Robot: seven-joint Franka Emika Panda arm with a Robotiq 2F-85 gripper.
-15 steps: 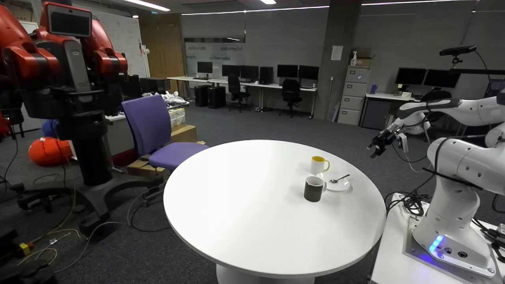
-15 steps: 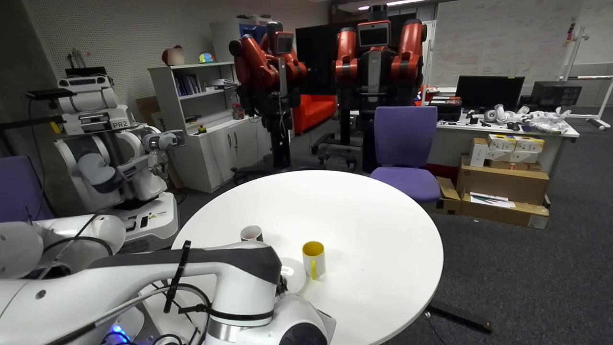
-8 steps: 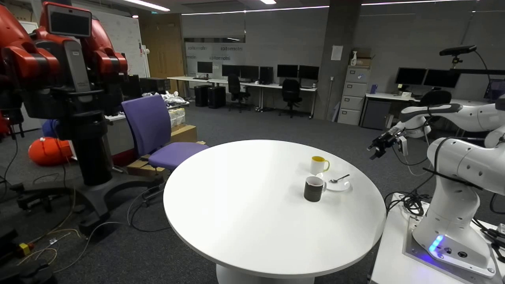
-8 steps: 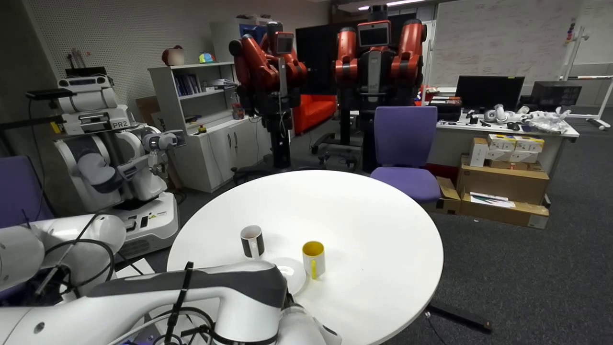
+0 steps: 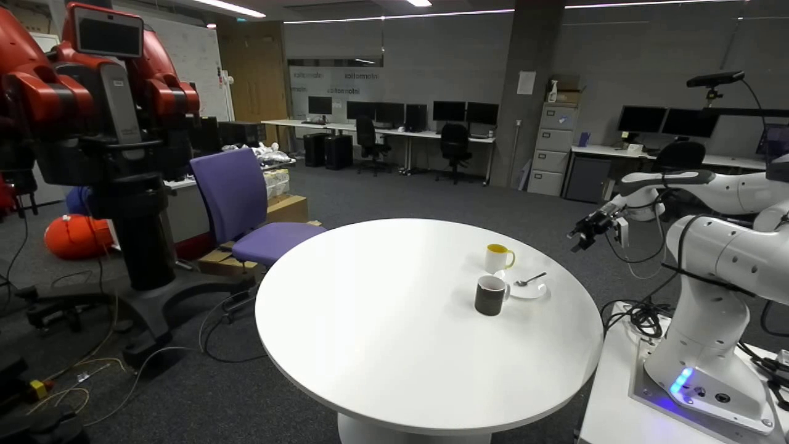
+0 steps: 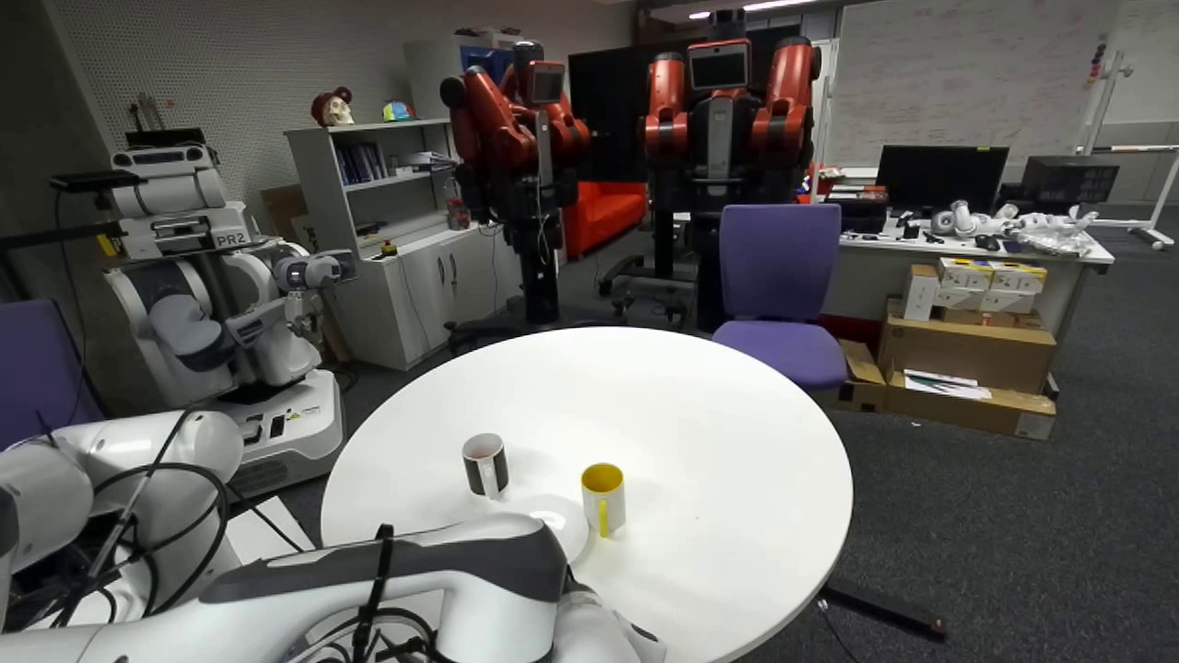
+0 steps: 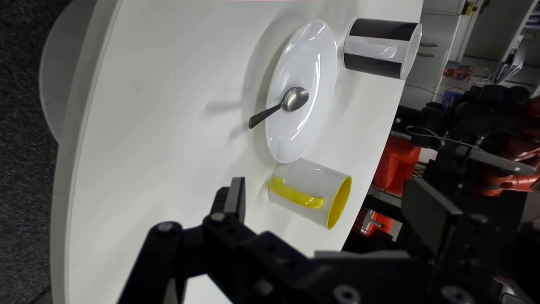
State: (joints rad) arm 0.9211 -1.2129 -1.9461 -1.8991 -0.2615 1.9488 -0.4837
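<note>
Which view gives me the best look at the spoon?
The wrist view: the spoon shows largest there, bowl and handle both in sight. In an exterior view the spoon looks small on the plate; in an exterior view where the arm covers part of the plate, I can't see it.

Open air separates the claw from the table. Ahead and below it, a white-and-yellow mug and a dark mug flank a plate, blocking low passage; a spoon juts toward the claw.
</note>
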